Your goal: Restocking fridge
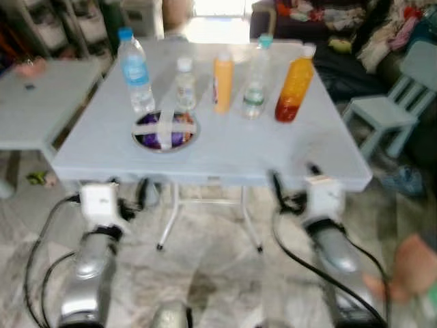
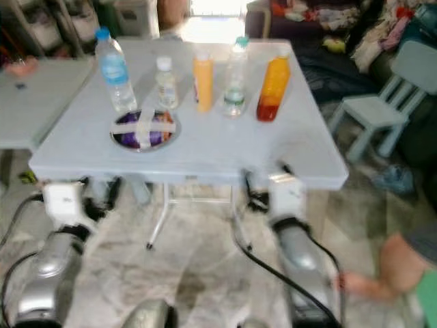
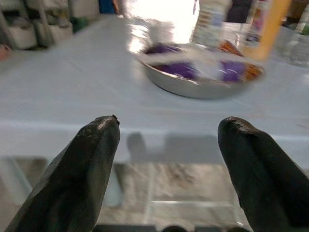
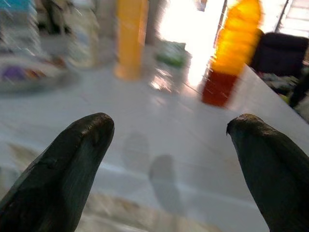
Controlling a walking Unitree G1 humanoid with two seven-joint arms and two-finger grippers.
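On a pale blue table [image 1: 225,154] stand a water bottle with a blue cap [image 1: 134,70], a small white-capped bottle [image 1: 185,85], a slim orange bottle [image 1: 222,82], a clear bottle with a teal cap [image 1: 256,78] and an orange juice bottle [image 1: 295,85]. In front of them sits a metal bowl [image 1: 164,130] with purple contents under crossed tape. My left gripper [image 3: 166,159] is open just above the table's near edge, facing the bowl [image 3: 203,72]. My right gripper [image 4: 169,145] is open at the near edge, facing the juice bottle [image 4: 229,53]. Both are empty.
A second pale table [image 1: 34,102] stands to the left and a light blue chair [image 1: 389,109] to the right. A sofa piled with clothes [image 1: 328,17] is behind. A person's hand [image 1: 410,266] is low at my right, by the right arm. The floor is marble.
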